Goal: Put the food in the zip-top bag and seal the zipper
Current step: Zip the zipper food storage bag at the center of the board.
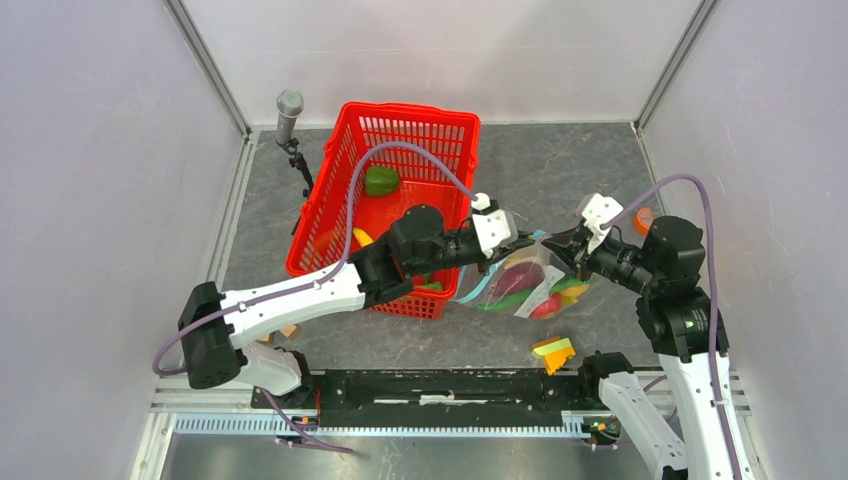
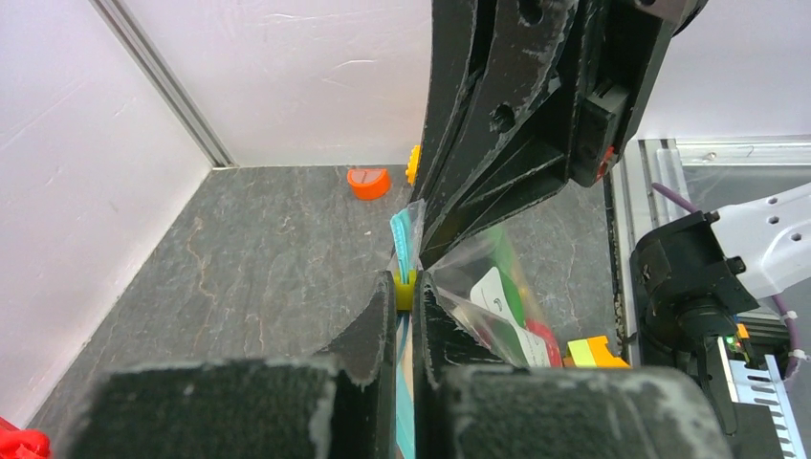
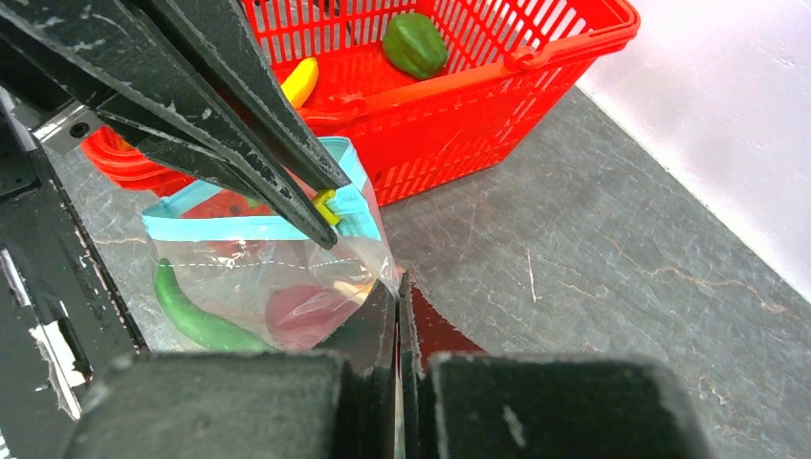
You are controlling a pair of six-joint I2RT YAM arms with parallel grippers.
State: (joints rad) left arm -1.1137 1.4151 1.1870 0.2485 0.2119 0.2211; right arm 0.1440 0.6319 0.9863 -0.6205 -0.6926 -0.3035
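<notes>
Clear zip-top bag [image 1: 528, 285] just right of red basket [image 1: 405, 112], low over counter [image 1: 560, 170], food [image 1: 515, 278] inside. Closed left hand [image 1: 522, 243] pinches zipper [image 3: 239, 228] at its yellow slider [image 3: 325, 203]. Opposite, tips close together, right hand [image 1: 562, 247] clamped on bag's corner. In basket, outside the bag: green pepper [image 1: 381, 181], banana [image 1: 362, 237]

**BLOCKED & BLURRED**

Top view: can't see much of basket [image 1: 400, 128] front wall or most of banana [image 1: 362, 237], behind L arm; only a sliver of orange piece [image 1: 645, 215] past R arm. Can't sort bag [image 1: 530, 285] contents, smeared by crinkly plastic. R wrist view: can't get R claw [image 3: 400, 287] sharp up close; cropped at btm edge.
</notes>
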